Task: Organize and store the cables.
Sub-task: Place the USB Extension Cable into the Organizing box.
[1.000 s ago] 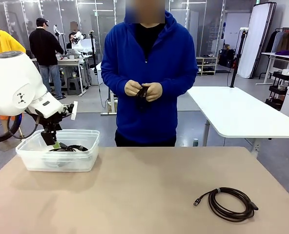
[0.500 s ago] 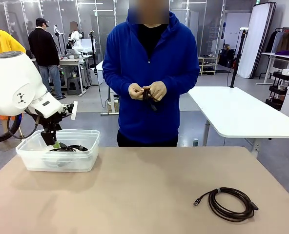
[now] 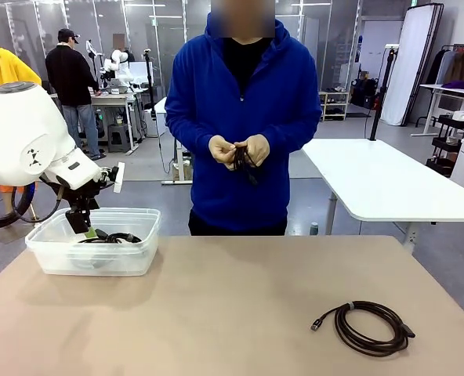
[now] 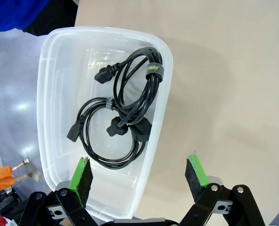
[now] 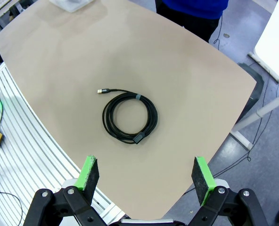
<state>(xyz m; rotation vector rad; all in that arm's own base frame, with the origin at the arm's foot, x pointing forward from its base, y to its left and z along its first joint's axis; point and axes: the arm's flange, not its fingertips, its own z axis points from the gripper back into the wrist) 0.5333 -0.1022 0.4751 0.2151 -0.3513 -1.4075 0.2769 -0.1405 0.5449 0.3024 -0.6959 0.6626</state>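
Note:
Two coiled black power cables lie in the clear plastic bin; the bin stands at the table's far left. My left gripper hangs open just above the bin's near rim, also seen from the front as the left gripper. A dark-brown coiled cable with a small connector lies on the table at the near right; the same coil sits well below my open right gripper. The person's hands hold a small black cable at chest height.
The tan table is bare between the bin and the brown coil. The person in blue stands at the far edge. A white table stands behind at the right, and other people work at benches far left.
The person's hands have shifted slightly right and lower while working the small black cable. Neither arm has moved.

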